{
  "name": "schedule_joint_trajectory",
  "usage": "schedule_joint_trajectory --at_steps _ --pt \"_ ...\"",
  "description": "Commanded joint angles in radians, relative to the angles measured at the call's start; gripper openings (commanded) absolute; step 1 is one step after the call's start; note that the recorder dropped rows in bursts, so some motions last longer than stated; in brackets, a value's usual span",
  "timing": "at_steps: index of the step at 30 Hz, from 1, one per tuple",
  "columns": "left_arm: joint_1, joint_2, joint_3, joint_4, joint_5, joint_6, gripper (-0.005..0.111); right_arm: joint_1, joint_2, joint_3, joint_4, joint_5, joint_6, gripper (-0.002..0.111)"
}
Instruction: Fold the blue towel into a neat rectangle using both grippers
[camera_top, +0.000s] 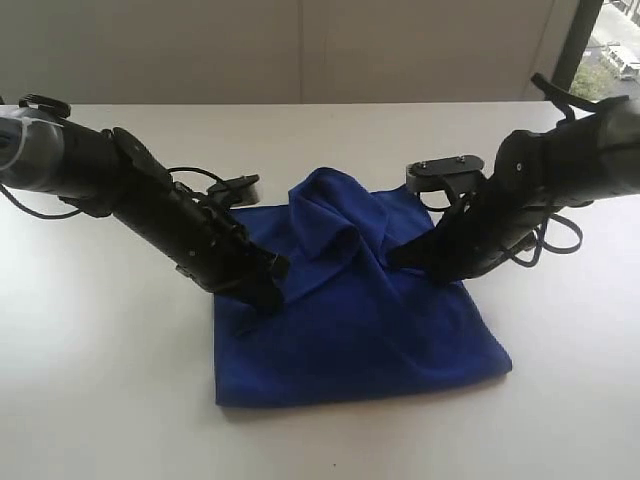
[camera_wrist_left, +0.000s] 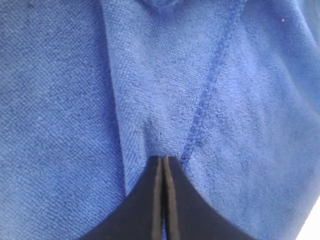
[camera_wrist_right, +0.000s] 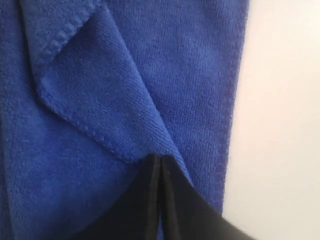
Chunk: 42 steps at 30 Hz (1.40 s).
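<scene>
The deep royal-blue microfibre towel (camera_top: 370, 340) is spread on the white table (camera_top: 100, 400), bunched toward 12 o'clock. It is pinched by the black left gripper (camera_top: 265, 300) at 9 o'clock and the right gripper (camera_top: 394, 260) at 3; both should be moved level.

Towel (camera_top: 370, 330) deep royal blue; fingers (camera_wrist_left: 147, 205) black; table (camera_top: 100, 380) plain white.

White table (camera_top: 100, 400); blue towel (camera_top: 360, 340) lies on it, partly bunched.
</scene>
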Motion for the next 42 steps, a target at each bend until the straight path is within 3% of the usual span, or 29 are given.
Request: schedule_joint_trajectory --at_steps 1,16,22,30,35,40,42 --pt "0.001 0.022 0.008 0.03 -0.019 0.021 0.0 -0.001 0.014 0.004 -0.004 0.047 0.072 0.0" --pt "0.008 0.022 0.007 0.134 -0.14 -0.048 0.0 -0.001 0.0 0.023 -0.01 0.069 0.164 0.0" --pt "0.043 0.022 -0.013 0.139 -0.11 -0.052 0.0 -0.001 -0.014 0.072 -0.01 0.024 0.164 0.0" --pt "0.039 0.017 -0.016 0.137 -0.042 -0.05 0.0 -0.001 -0.021 0.081 -0.005 -0.038 0.145 0.0" --pt "0.039 -0.099 -0.016 0.098 -0.019 -0.047 0.0 -0.001 -0.127 0.071 0.005 -0.062 0.145 0.0" --pt "0.039 -0.144 -0.044 0.005 -0.041 -0.047 0.001 -0.001 -0.15 0.009 0.045 -0.08 0.145 0.015" --pt "0.037 -0.138 -0.048 -0.045 -0.101 -0.047 0.011 -0.012 -0.138 -0.043 0.05 -0.076 0.145 0.025"
